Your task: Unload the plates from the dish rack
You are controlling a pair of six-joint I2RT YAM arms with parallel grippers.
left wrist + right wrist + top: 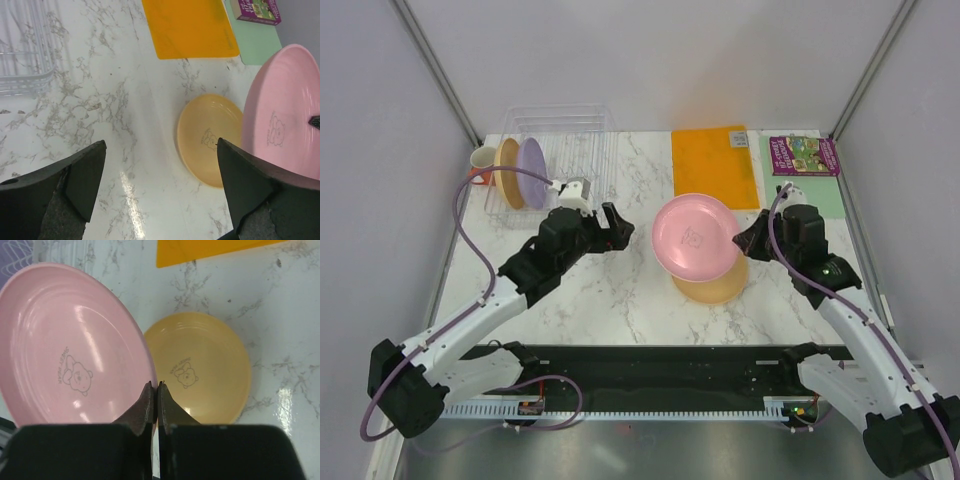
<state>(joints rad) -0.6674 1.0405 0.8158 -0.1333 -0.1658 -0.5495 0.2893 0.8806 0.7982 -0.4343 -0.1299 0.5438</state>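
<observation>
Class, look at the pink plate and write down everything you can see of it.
The pink plate is round and shallow, glossy plastic by its look, with faint rings inside and a small bear drawing with lettering at its centre. It is tilted, raised partly over the yellow plate lying flat on the marble table. The right tool pinches its rim, shut on it. Whether it touches the yellow plate cannot be told.

You see a pink plate (65,355) with a bear print, a yellow-orange plate (210,360) printed alike, an orange mat (714,165) and a white table (610,300) veined grey
</observation>
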